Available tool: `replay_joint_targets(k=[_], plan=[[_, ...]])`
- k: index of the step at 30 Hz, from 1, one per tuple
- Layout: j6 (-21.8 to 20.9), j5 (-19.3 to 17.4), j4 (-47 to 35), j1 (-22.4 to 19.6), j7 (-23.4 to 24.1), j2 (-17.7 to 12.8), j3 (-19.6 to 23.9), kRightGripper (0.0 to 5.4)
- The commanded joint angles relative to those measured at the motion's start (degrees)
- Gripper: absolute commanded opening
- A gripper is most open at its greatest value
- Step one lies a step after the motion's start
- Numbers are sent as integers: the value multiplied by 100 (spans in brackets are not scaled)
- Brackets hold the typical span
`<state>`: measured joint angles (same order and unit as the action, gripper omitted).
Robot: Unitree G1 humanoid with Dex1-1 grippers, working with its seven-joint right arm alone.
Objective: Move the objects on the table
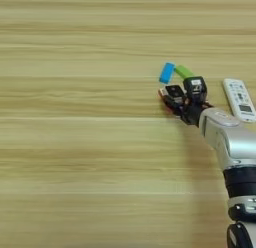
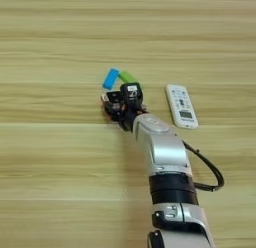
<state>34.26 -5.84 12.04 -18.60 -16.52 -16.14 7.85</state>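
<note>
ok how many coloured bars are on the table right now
2. The blue bar lies just beyond the claw, tilted. The green bar touches its right end, partly behind a black finger. The claw may hide other small pieces.

My right arm (image 2: 167,162) is reaching up from the bottom edge of the frame, right of centre, and leaning toward the upper left. The silver forearm is narrowing from a black wrist collar low down toward my end effector (image 2: 121,100) near the middle of the frame. Its two black fingers (image 2: 131,92) are standing slightly parted, pointing toward the upper left.
</note>
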Motion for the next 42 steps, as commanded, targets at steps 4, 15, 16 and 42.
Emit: replay_joint_targets(k=[4, 15, 16, 42], plan=[[-198, 38, -128, -360, 75, -178, -1, 369], [-226, 57, -119, -363, 134, -177, 0, 493], [-229, 54, -118, -364, 141, -179, -2, 502], [-698, -163, -182, -398, 162, -79, 239, 538]])
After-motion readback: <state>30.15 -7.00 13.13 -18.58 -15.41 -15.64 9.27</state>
